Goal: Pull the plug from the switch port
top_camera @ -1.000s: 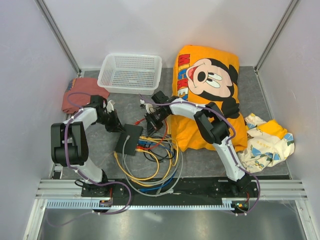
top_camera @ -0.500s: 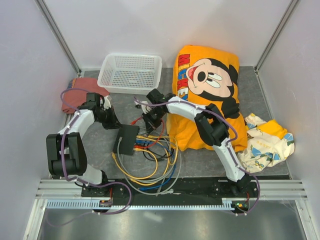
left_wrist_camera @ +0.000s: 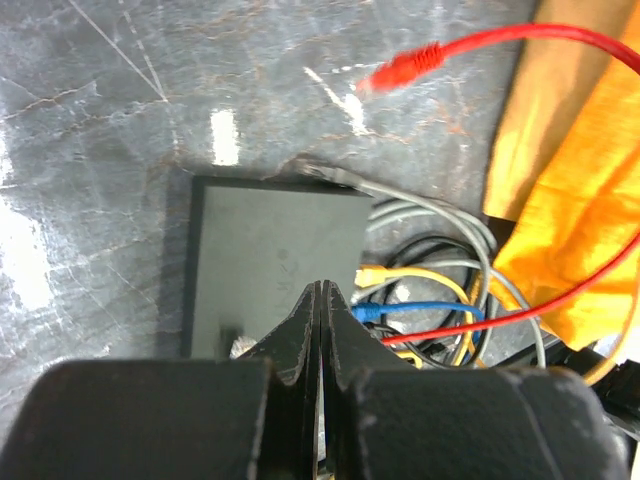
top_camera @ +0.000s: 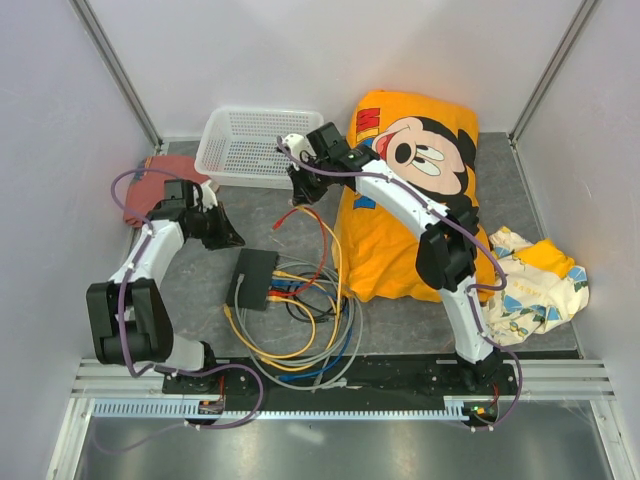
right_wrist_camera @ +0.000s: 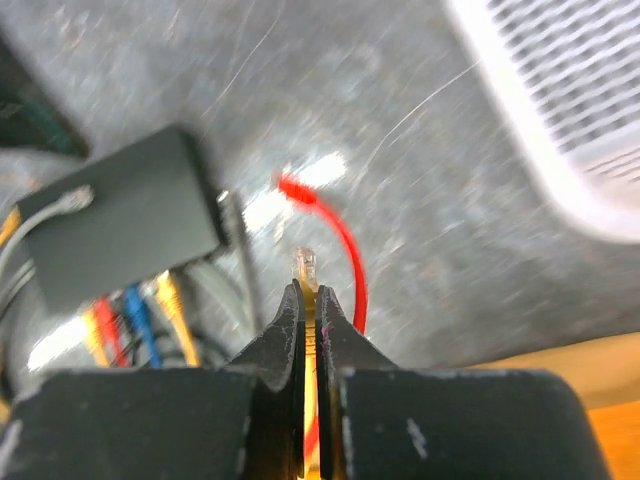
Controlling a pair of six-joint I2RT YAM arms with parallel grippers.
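**Yellow plug out of the switch, held in the R gripper**

We see the switch (top_camera: 254,278) lying flat on the tabletop, left of centre and a bit toward the near edge. Yellow, blue, red and grey cables (top_camera: 300,330) run from its right side and loop toward the near edge.

The R gripper (right_wrist_camera: 308,300) hangs above the tabletop btwn the switch and the white basket (top_camera: 250,180). Its fingers are pressed together on a yellow cable (right_wrist_camera: 310,380) just behind the plug (right_wrist_camera: 306,264). That clear plug sticks out past the fingertips, well apart from the switch and in no port.

A red plug (top_camera: 281,223) hangs loose above the bare tabletop, just beyond the switch's far side, w/ nothing gripping it.

The L gripper (left_wrist_camera: 320,300) has its fingers pressed together w/ nothing btwn them. In the top view it sits near the switch's far-left corner, apart from it.

Elsewhere: an orange Mickey cloth (top_camera: 420,150) right of the cables, a red-brown cloth (top_camera: 150,195) by the left edge and a patterned cloth (top_camera: 535,280) by the right edge.
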